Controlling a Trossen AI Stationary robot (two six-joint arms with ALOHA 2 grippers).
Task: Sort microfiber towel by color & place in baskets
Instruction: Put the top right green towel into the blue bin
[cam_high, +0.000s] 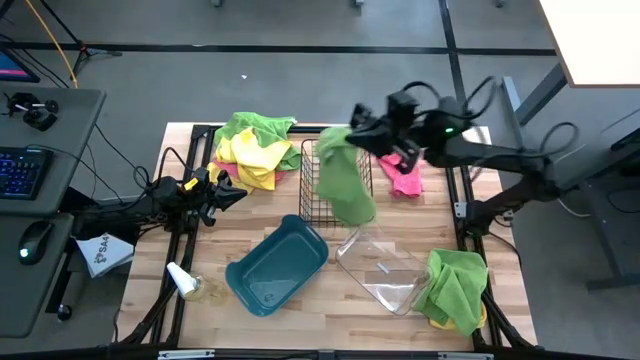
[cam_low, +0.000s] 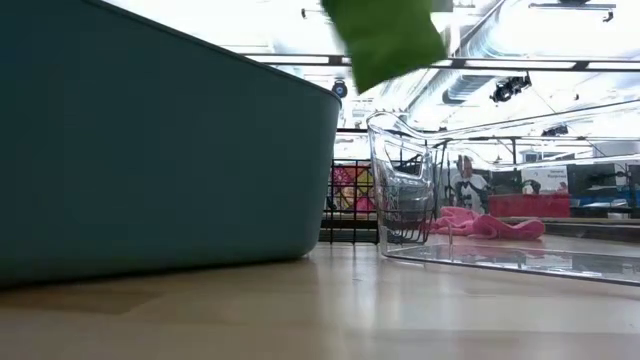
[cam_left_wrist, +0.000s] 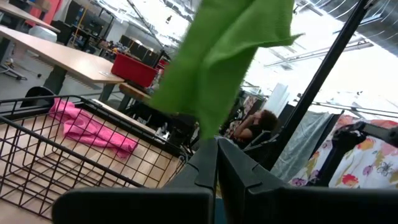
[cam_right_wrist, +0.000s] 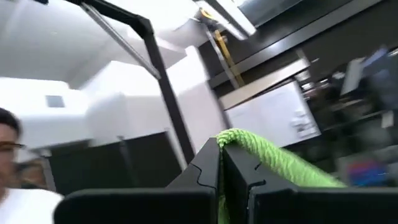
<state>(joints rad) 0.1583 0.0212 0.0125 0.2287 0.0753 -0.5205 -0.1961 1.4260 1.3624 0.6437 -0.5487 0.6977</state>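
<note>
A green microfiber towel (cam_high: 343, 180) hangs from my right gripper (cam_high: 352, 128), which is shut on it above the black wire-mesh basket (cam_high: 312, 205). In the low view the green towel's lower end (cam_low: 385, 35) hangs high above the table. The teal bin (cam_high: 277, 266) and the clear bin (cam_high: 385, 268) sit on the table nearer the front edge. My left gripper (cam_high: 226, 193) waits, shut, near the table's left side, holding nothing. In its wrist view the shut left gripper (cam_left_wrist: 216, 155) points at the hanging towel (cam_left_wrist: 217, 59). My right gripper pinches the green towel between its two fingers at a bunched fold at its top (cam_right_wrist: 239, 138). The towel is lifted clear and hangs slack below the fingers, over the wire basket. How many layers it has, I cannot tell.
A heap of green, yellow and pink towels (cam_high: 252, 150) lies at the far left. A pink towel (cam_high: 405, 181) lies right of the wire basket, and a green and yellow heap (cam_high: 455, 288) at the near right corner. A small bottle (cam_high: 186, 283) lies near the front left.
</note>
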